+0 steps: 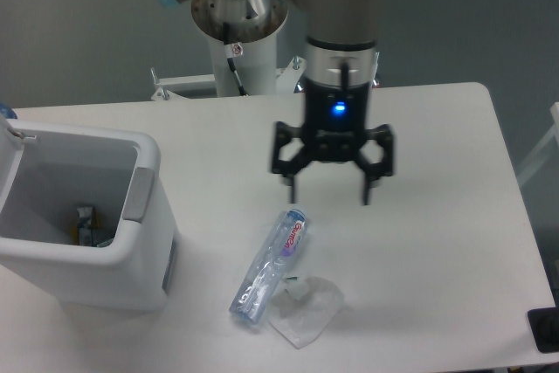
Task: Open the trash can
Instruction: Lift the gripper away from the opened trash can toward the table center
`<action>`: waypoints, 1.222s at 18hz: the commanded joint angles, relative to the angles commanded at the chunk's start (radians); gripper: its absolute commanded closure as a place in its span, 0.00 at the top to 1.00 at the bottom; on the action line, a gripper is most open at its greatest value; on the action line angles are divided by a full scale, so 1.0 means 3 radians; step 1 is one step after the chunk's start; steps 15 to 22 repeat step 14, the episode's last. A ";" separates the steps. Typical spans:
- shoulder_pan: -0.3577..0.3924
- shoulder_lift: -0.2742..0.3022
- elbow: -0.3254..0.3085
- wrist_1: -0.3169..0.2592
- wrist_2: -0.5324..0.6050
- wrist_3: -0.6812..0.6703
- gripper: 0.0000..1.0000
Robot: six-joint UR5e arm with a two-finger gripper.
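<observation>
Trash can open at the table's left

The trash can [131, 251] stands lid-up at the near left; the gripper [330, 194], fingers spread wide and empty, hangs mid-table above a crushed bottle [271, 264].

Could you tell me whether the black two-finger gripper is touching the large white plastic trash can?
Apart. The fixed camera shows the black two-finger gripper open above the table, well to the right of the large white plastic trash can, with bare white tabletop between them.

White table [437, 242], with trash can [87, 279] at left; near front (touching) plastic bottle [269, 265], clear wrapper [307, 310].
</observation>
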 joint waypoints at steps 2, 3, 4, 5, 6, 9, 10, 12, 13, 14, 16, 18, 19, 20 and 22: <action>0.0066 -0.0133 -0.0025 0.0000 0.0020 0.0388 1.00; 0.0193 -0.0184 -0.0046 -0.0010 0.0031 0.0588 1.00; 0.0316 -0.0225 -0.0081 -0.0015 0.0041 0.0787 1.00; 0.0363 -0.0246 -0.0117 -0.0015 0.0051 0.1012 1.00; 0.0374 -0.0246 -0.0148 -0.0030 0.0082 0.1262 1.00; 0.0404 -0.0236 -0.0215 -0.0041 0.0393 0.1683 1.00; 0.0399 -0.0251 -0.0230 -0.0041 0.0429 0.1699 1.00; 0.0399 -0.0276 -0.0327 -0.0021 0.0430 0.1709 1.00; 0.0399 -0.0277 -0.0353 -0.0020 0.0430 0.1709 1.00; 0.0394 -0.0277 -0.0373 -0.0015 0.0430 0.1704 1.00; 0.0394 -0.0277 -0.0373 -0.0015 0.0430 0.1704 1.00; 0.0394 -0.0277 -0.0373 -0.0015 0.0430 0.1704 1.00; 0.0394 -0.0277 -0.0373 -0.0015 0.0430 0.1704 1.00; 0.0394 -0.0277 -0.0373 -0.0015 0.0430 0.1704 1.00; 0.0394 -0.0277 -0.0373 -0.0015 0.0430 0.1704 1.00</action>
